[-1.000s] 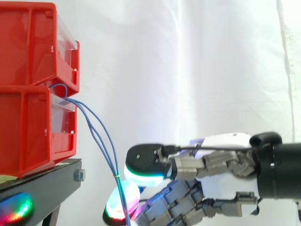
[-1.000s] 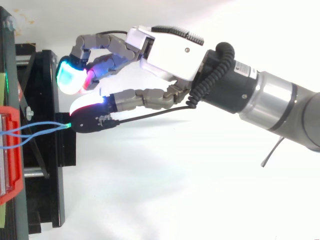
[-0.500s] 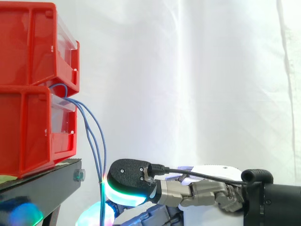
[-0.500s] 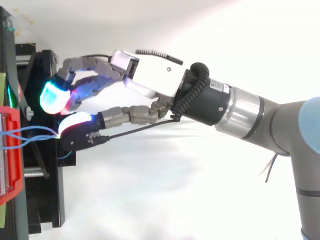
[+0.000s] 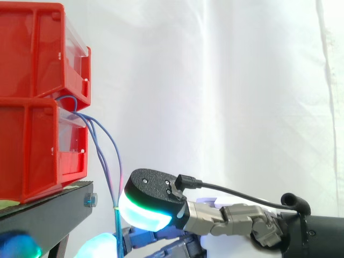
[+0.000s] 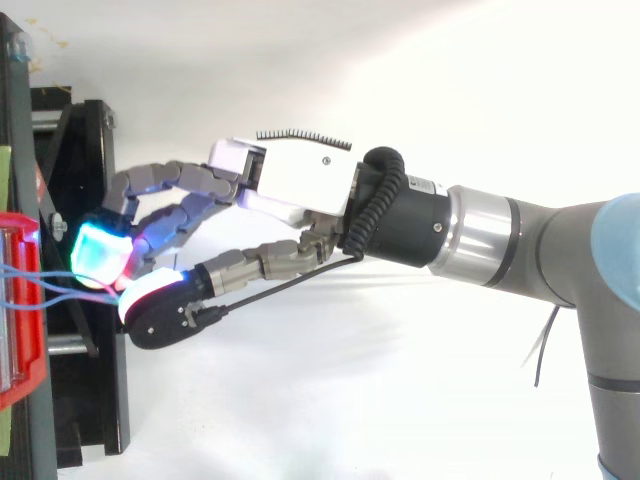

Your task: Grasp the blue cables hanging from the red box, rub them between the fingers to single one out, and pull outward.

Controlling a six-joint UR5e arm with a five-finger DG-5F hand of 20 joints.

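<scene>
Several thin blue cables (image 5: 108, 146) come out between the two stacked red boxes (image 5: 33, 80) and hang down in front of the lower one. In the top view the cables (image 6: 48, 288) run from the red box (image 6: 18, 300) straight into the hand (image 6: 300, 182). The hand reaches in from the right, just off the stand's edge. Its fingers are curled, and a cyan-glowing fingertip (image 6: 95, 256) and the thumb pad (image 6: 152, 300) close on the cables from both sides. In the side view the thumb pad (image 5: 149, 203) sits right beside the cables, which run on down past it.
The red boxes stand on a black stand (image 5: 51, 214), whose edge is close to the fingertips. Behind everything hangs a white curtain (image 5: 231, 80). Open room lies to the right of the stand, where the arm (image 6: 540, 250) comes in.
The hand has moved toward the stand and across to the cables, and its fingers and thumb have closed together on them. The cables now hang steeper, closer to the boxes.
</scene>
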